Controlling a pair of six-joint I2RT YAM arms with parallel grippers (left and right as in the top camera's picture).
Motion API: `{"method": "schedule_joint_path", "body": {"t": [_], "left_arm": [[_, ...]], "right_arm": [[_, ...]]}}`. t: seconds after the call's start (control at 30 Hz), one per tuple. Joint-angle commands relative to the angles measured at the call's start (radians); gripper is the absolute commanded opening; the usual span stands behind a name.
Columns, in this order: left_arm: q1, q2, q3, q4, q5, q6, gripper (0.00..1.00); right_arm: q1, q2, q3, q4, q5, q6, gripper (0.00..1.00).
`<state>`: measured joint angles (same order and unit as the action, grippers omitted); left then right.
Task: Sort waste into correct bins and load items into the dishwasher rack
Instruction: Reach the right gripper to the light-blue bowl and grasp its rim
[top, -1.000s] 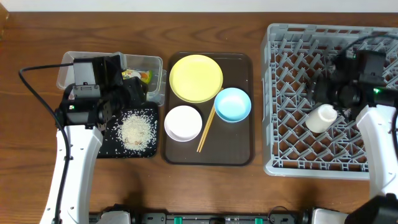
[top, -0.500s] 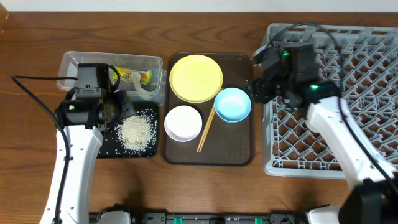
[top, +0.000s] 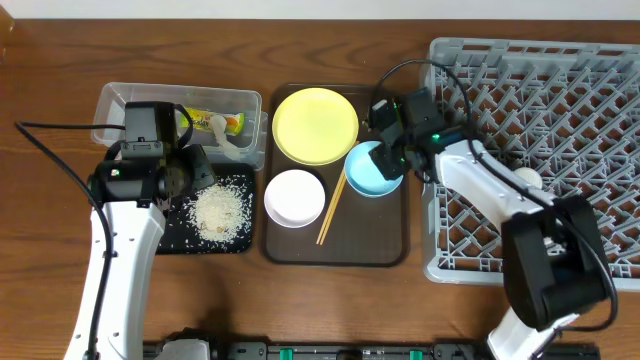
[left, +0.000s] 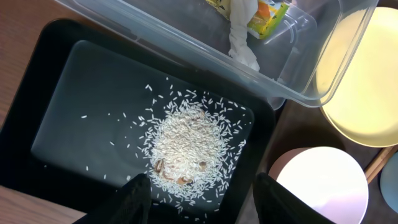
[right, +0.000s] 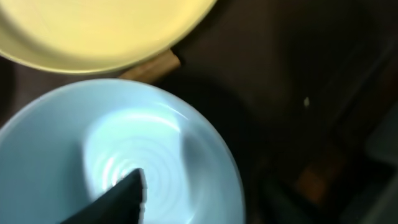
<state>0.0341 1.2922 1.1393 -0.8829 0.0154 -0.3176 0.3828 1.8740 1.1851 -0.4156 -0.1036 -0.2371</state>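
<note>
Loading of the dishwasher rack (top: 560, 90) is the step in hand, we judge. The right end effector (top: 388, 158) sits at the light blue bowl (top: 368, 172) on the brown serving tray (top: 385, 250). In the right wrist view we see one finger (right: 118, 199) inside the bowl near its rim. The other is hard to make out against the dark tray, but the jaws look spread, so nothing is gripped yet.

The waste appears sorted. The rice (left: 186, 146) lies heaped in the black tray (left: 56, 93), and the snack wrapper (top: 215, 122) lies in the clear tub (top: 110, 110). The left end effector (left: 205, 196) hovers released above the rice.

A white cup (top: 527, 180) already lies in the rack. The yellow plate (top: 315, 125), white bowl (top: 294, 197) and chopsticks (top: 330, 210) wait on the serving tray on the worktop (top: 40, 280).

We think the next move calls for pinching the bowl's rim firmly, then lifting it clear of the chopsticks beside it.
</note>
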Motion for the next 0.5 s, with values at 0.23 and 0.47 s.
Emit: {"method": "schedule_joint_path", "body": {"t": [0.23, 0.47], "left_arm": [[0.005, -0.003, -0.004, -0.002, -0.020, -0.006, 0.56], [0.005, -0.003, -0.004, -0.002, -0.020, -0.006, 0.56]], "right_arm": [[0.004, 0.023, 0.017, -0.019, 0.035, 0.005, 0.01], [0.000, -0.031, 0.018, -0.040, 0.172, 0.041, 0.01]]}}
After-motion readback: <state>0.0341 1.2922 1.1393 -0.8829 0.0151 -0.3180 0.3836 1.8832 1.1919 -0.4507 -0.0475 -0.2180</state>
